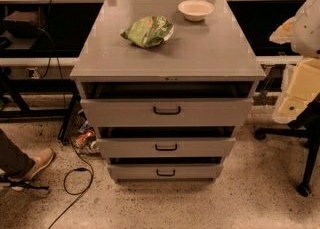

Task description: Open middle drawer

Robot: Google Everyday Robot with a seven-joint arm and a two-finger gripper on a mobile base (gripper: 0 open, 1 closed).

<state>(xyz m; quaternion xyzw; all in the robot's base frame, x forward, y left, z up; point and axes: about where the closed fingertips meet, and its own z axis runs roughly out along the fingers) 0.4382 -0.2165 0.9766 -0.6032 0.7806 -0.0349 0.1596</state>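
Observation:
A grey cabinet (170, 55) stands in the middle of the camera view with three drawer fronts stacked one above the other. The middle drawer (125, 148) has a flat grey front of medium width and a small black loop handle (166, 147) at its centre. A dark gap shows above its front. The wider drawer front (115, 112) is above it and the narrowest front (130, 172) is below. My gripper (294, 104) is at the right edge, on the white and yellowish arm, well right of the drawers and higher than the top front. It touches nothing.
A green bag (147, 30) and a white bowl (195, 9) lie on the cabinet top. A person's shoe (36, 163) and a black cable (75, 183) are on the floor at left. A chair base with castors (302, 173) stands at right. Clutter (86, 139) lies beside the cabinet's left side.

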